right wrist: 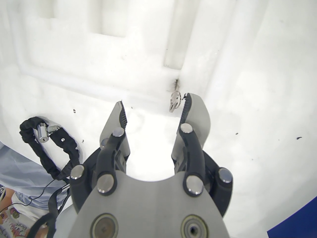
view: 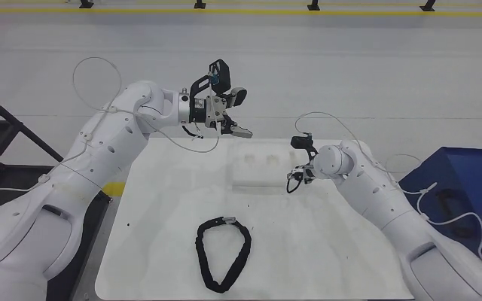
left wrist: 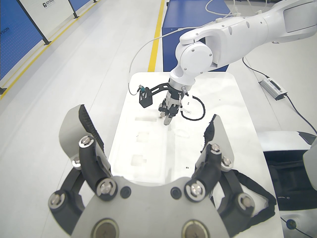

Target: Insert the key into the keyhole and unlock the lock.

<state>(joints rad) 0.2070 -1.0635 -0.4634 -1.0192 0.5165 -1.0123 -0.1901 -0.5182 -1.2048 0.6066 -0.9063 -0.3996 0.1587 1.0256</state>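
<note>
A small silver key (right wrist: 174,101) stands on edge against the rim of the white foam block (right wrist: 74,58). My right gripper (right wrist: 154,100) is open just in front of the key, and one fingertip (right wrist: 188,102) is close beside it, with nothing held. In the top view the right gripper (view: 291,183) hangs at the foam block's (view: 263,167) right end. The black sleeved chain lock (view: 224,252) lies as a loop near the table's front, and its silver cylinder (right wrist: 42,134) shows the keyhole. My left gripper (view: 242,131) is open and empty, raised over the table's back edge.
The white table (view: 339,256) has rounded corners. A blue cabinet (view: 452,188) stands off its right side. A power brick with cable (left wrist: 272,87) lies on the floor beyond. Loose cables trail from both arms.
</note>
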